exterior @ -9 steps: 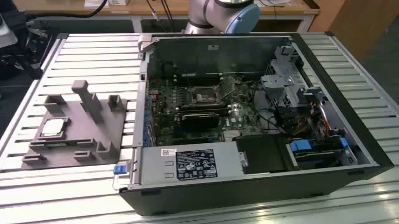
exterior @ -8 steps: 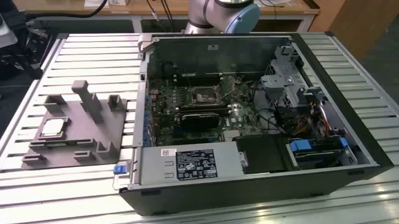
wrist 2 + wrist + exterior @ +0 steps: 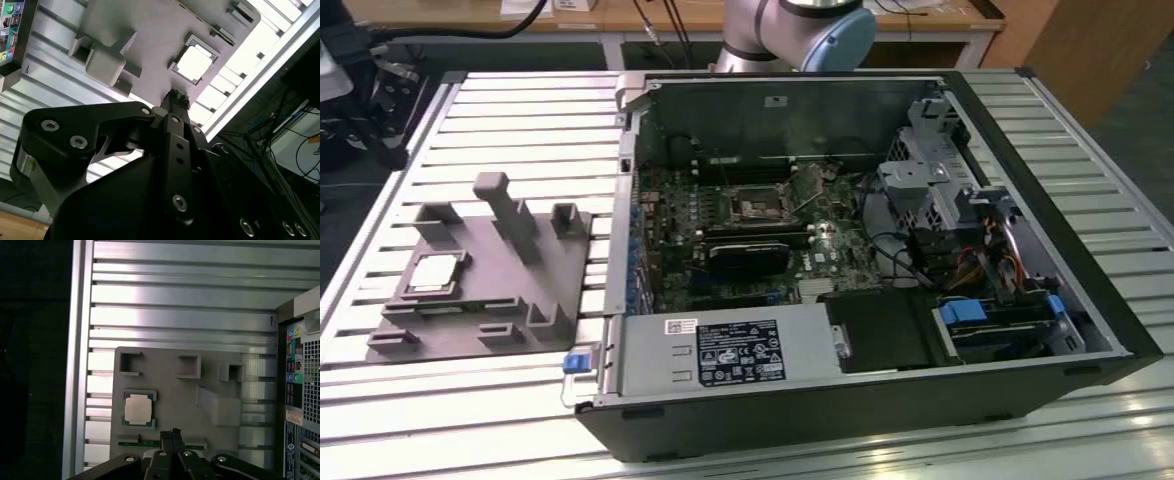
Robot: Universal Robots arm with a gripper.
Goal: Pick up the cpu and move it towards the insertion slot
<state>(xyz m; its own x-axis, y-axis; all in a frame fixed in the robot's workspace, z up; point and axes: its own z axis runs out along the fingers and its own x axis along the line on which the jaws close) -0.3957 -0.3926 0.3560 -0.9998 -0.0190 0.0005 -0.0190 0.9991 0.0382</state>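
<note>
Claw (image 3: 173, 433) pressed together, empty, held above grey plastic fixture (image 3: 172, 400) | small silvery square cpu (image 3: 138, 408) nested in its recess, likely kept located for pickup | untouched

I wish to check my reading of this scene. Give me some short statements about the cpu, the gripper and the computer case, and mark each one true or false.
1. The cpu lies in a recess of the grey fixture. True.
2. The gripper holds the cpu. False: it is shut on nothing, and the cpu lies apart from it in the fixture.
3. The computer case lies open, with the insertion slot visible on the green board. True.
4. The grey fixture stands inside the computer case. False: it rests on the slatted table, at the exterior view's left of the case.
</note>
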